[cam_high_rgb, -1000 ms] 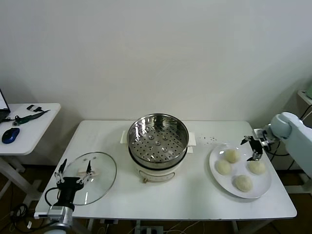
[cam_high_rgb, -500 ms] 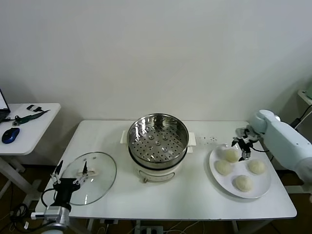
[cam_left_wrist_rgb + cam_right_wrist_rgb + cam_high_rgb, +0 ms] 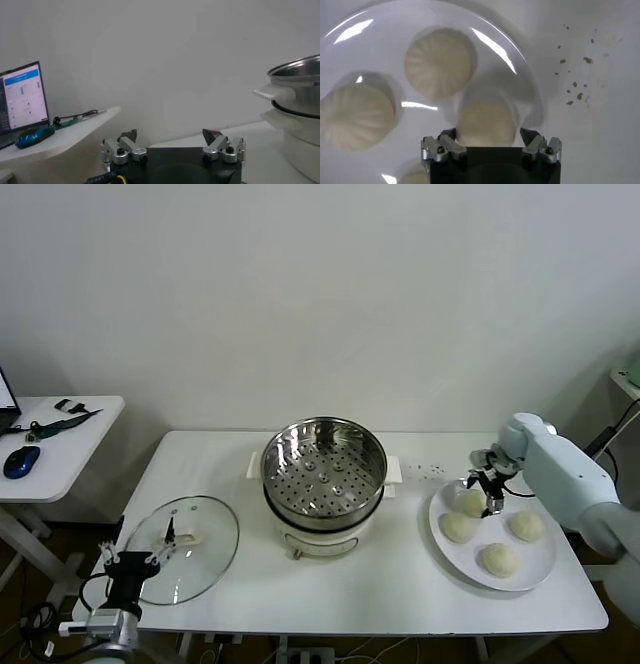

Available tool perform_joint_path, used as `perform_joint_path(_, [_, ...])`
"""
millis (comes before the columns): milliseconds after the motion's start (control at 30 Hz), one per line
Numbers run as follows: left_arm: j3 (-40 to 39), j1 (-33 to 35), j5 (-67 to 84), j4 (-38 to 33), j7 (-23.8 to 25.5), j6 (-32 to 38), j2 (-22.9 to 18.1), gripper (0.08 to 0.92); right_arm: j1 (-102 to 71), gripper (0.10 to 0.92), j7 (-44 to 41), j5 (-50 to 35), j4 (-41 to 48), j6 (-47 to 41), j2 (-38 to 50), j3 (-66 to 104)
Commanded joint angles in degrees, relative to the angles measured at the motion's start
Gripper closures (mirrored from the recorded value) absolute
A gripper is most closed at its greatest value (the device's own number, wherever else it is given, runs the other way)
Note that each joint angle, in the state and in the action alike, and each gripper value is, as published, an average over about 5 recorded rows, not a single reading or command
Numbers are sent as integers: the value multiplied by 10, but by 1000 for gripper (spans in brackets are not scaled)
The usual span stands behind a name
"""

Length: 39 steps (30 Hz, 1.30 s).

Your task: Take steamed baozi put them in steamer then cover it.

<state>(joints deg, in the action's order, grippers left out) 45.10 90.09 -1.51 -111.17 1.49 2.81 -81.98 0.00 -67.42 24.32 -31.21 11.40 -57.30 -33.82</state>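
Four steamed baozi (image 3: pixel 487 531) sit on the plate (image 3: pixel 545 569); the right gripper (image 3: pixel 481 493), jaws apart, straddles the eleven-o'clock bun, steamer (image 3: pixel 323 474) lying toward nine o'clock.

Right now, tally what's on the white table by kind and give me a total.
Baozi: 4, at and, all on the plate
Plate: 1
Steamer: 1, empty
Lid: 1, lying flat on the table, off the steamer
Total: 7
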Motion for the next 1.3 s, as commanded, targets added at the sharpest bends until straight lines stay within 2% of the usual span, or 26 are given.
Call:
perform_joint_path(33, [0, 0, 0, 0, 0, 0, 0, 177, 1, 302, 0, 7, 13, 1, -12, 2])
perform_joint_path(367, [0, 3, 0, -1, 0, 1, -1, 177, 17, 349, -7, -25, -32, 10, 15, -16])
perform_joint_path(633, [0, 8, 0, -4, 0, 1, 2, 177, 180, 347, -31, -102, -132, 69, 41, -182])
perform_joint_path(833, [-1, 13, 1, -9, 0, 1, 4, 177, 332, 347, -50, -153, -148, 155, -13, -293])
perform_joint_path(1000, [-5, 17, 2, -10, 0, 0, 4, 177, 395, 347, -67, -171, -155, 198, -86, -314])
perform_joint_path(1167, [-9, 20, 3, -14, -1, 0, 4, 177, 408, 347, -69, -167, -163, 230, -167, -318])
perform_joint_path(1300, [-10, 22, 4, -16, -1, -1, 8, 177, 388, 347, -57, -126, -187, 253, -212, -313])
